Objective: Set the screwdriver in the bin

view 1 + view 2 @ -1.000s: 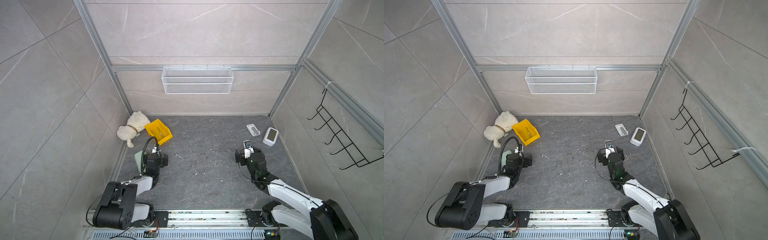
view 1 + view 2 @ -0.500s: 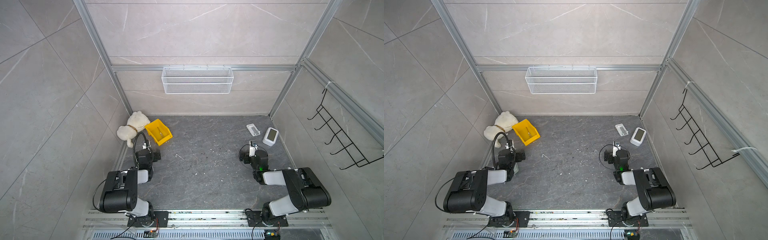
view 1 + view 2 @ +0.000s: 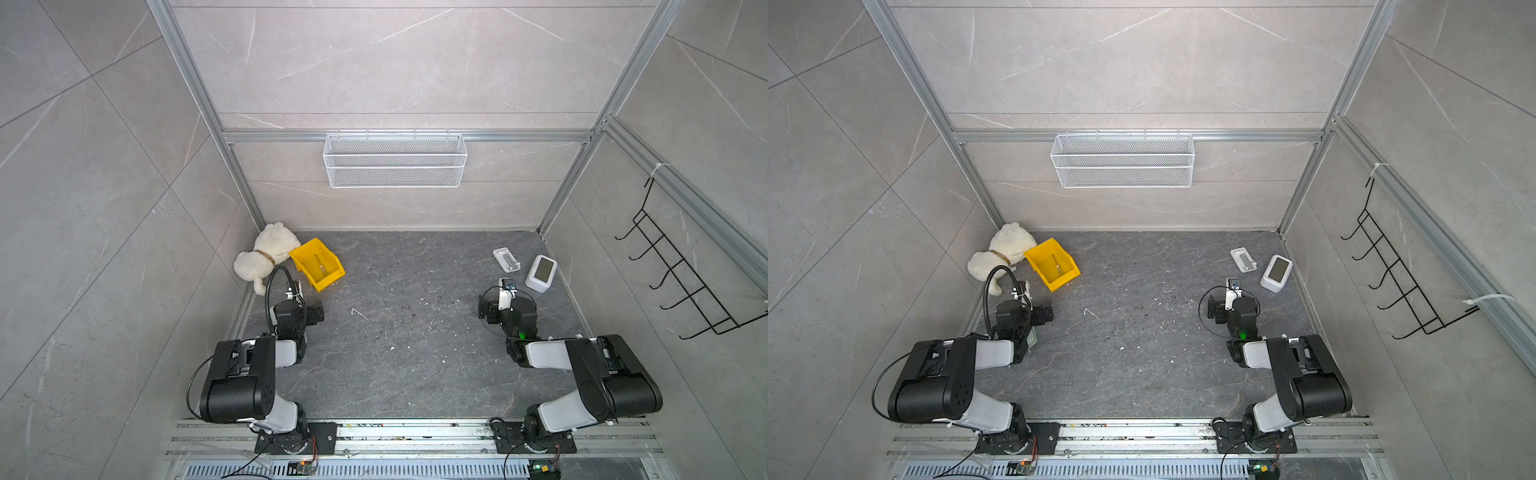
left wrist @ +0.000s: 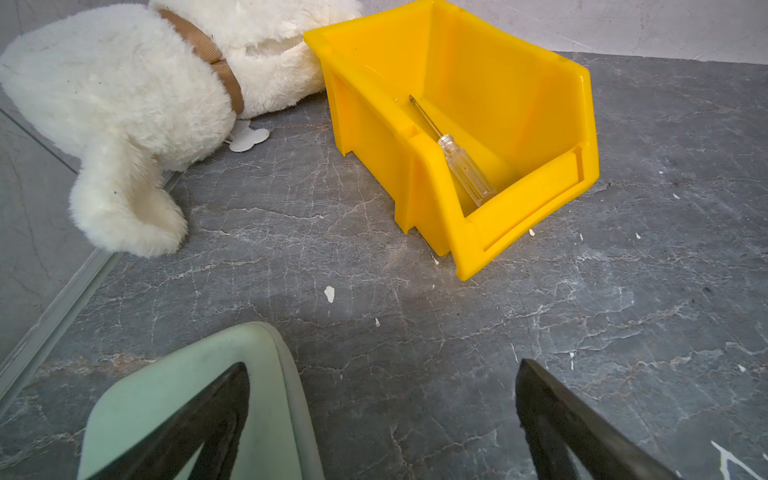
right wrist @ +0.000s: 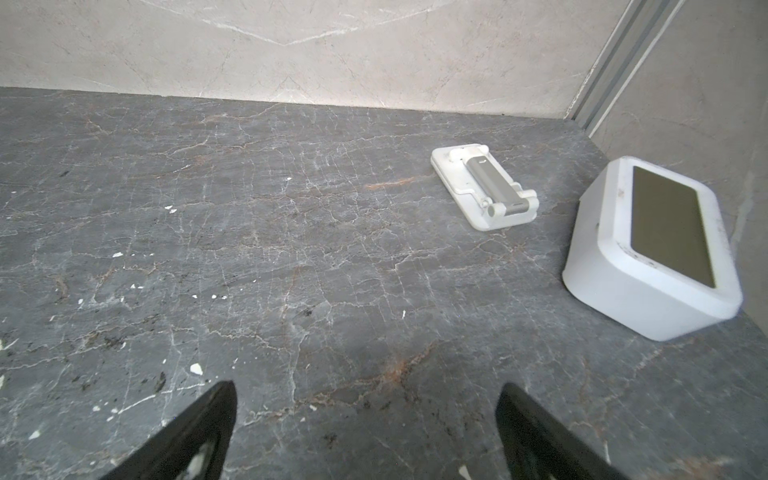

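The screwdriver (image 4: 461, 162), a thin metal shaft with a clear handle, lies inside the yellow bin (image 4: 519, 216), its handle toward the low front lip. In both top views the bin (image 3: 328, 282) (image 3: 1061, 284) sits at the back left of the floor, with the screwdriver (image 3: 1055, 262) in it. My left gripper (image 4: 380, 365) is open and empty, a short way in front of the bin and apart from it. On the right side my right gripper (image 5: 368, 388) is open and empty over bare floor.
A white plush dog (image 3: 266, 257) lies against the bin's back left. A pale green flat thing (image 4: 199, 399) lies under my left finger. A white-grey gadget (image 5: 484, 187) and a white box with a screen (image 5: 648, 257) sit back right. A wire basket (image 3: 395, 162) hangs on the back wall and a hook rack (image 3: 673, 282) on the right wall.
Both arms have brought their elbows forward, and the left gripper has drawn away from the bin. Both grippers stayed open. The bin has not moved.
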Tool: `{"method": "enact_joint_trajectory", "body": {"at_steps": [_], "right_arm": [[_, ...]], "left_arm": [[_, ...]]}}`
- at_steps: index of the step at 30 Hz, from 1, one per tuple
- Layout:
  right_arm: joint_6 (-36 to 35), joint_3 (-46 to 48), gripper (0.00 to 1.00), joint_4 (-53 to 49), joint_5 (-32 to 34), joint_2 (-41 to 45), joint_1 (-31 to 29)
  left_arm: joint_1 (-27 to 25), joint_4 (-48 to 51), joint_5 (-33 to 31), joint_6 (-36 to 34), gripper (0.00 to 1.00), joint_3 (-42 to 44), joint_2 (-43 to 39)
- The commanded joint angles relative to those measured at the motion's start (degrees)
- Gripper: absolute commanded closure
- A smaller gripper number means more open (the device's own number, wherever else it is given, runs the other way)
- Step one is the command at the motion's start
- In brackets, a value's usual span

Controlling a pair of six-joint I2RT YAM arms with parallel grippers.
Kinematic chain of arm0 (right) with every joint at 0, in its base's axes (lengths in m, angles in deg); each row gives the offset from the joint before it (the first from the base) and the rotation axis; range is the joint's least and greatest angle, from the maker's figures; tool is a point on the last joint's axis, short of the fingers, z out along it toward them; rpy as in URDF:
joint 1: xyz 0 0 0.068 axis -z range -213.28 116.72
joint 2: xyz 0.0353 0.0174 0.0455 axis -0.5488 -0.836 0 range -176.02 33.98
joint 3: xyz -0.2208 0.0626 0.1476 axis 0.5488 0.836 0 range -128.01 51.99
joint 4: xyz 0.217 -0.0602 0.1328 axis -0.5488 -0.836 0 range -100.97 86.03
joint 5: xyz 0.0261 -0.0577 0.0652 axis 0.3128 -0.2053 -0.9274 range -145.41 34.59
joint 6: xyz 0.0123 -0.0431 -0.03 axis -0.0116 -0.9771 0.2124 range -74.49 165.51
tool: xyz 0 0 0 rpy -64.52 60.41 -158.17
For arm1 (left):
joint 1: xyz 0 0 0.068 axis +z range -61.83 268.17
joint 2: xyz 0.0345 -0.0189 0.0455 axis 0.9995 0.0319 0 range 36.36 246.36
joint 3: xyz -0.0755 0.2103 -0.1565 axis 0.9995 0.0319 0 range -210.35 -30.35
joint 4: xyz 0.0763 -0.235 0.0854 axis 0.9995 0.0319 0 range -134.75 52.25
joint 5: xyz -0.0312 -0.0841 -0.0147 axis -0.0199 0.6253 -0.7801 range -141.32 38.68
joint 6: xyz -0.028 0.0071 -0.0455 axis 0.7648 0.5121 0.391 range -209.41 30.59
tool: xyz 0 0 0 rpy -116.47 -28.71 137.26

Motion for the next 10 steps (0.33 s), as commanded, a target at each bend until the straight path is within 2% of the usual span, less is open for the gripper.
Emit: {"method": "enact_joint_trajectory", "body": {"at_steps": [1, 10], "right_arm": [[0.6, -1.1, 0.01, 0.5, -0.6, -0.1, 0.2], [0.7, -1.2, 0.01, 0.3, -0.6, -0.2, 0.2]], "left_arm": [[0.2, -3.3, 0.6, 0.6, 0.0, 0.0, -0.3], [0.2, -3.3, 0.5, 0.7, 0.0, 0.0, -0.3]]}}
